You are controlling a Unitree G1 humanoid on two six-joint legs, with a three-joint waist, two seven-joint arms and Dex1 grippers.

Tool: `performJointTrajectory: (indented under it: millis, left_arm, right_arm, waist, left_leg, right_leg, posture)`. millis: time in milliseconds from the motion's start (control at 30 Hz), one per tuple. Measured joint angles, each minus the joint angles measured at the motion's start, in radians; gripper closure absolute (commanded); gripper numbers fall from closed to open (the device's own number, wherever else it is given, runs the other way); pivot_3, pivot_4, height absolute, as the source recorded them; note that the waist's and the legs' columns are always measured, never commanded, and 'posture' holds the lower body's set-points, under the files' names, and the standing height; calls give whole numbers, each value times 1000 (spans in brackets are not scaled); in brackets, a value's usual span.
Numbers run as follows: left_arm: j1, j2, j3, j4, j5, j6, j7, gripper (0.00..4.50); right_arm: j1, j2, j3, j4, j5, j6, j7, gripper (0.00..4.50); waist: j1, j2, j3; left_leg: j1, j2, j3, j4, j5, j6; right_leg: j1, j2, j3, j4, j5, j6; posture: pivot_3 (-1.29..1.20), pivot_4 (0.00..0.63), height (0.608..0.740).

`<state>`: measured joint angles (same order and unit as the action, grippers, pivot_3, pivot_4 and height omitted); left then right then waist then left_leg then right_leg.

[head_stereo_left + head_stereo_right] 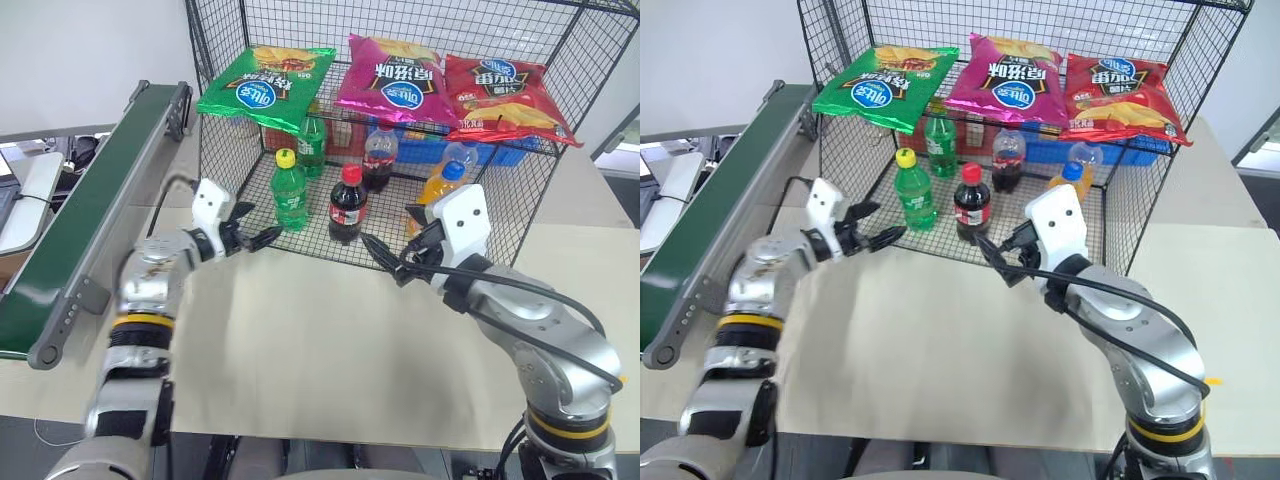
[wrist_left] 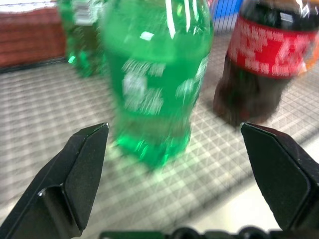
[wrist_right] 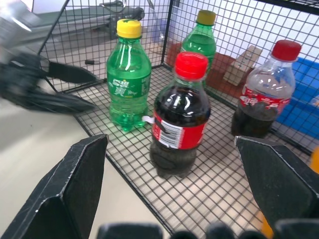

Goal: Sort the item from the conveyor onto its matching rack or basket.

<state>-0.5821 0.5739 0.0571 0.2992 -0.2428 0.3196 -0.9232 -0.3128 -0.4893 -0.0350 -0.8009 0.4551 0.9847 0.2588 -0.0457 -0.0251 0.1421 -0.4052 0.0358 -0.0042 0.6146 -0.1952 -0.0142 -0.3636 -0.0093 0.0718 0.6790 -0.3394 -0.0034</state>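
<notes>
Standing upright on the cage (image 1: 560, 80) floor at centre frame, the bottle (image 1: 289, 190) is sorted; left gripper (image 1: 262, 238) spread and empty just before it, right gripper (image 1: 385, 258) spread, conveyor (image 1: 90, 210) bare.

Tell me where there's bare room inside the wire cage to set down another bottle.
Bare mesh floor lies left of the yellow-capped green bottle, toward the cage wall, and along the open front edge. The back is crowded: cola bottles, orange bottle, blue crate.
</notes>
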Motion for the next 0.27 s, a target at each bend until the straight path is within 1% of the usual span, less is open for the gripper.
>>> performJointTrajectory:
  millis: [100, 167, 267]
  left_arm:
    - [19, 94, 20, -125, -21, 71, -32, 12]
    - [30, 126, 38, -208, -47, 116, -35, 12]
    - [39, 136, 48, -268, -80, 157, -35, 12]
  right_arm:
    - [18, -35, -72, -22, 41, 0, 44, 0]
    - [18, -50, -106, -40, 77, 0, 69, 0]
    - [18, -61, -123, -49, 103, 0, 84, 0]
  waist:
    - [6, 0, 0]
    - [9, 0, 0]
    - [7, 0, 0]
  left_leg:
    - [-1, -1, 0, 0, 0, 0]
    - [-1, -1, 0, 0, 0, 0]
    - [-1, -1, 1, 0, 0, 0]
  right_leg:
    - [0, -2, 0, -1, 0, 0]
    - [1, -3, 0, -2, 0, 0]
    - [1, -2, 0, -2, 0, 0]
  posture:
    - [0, 150, 740]
    - [0, 150, 740]
    - [0, 150, 740]
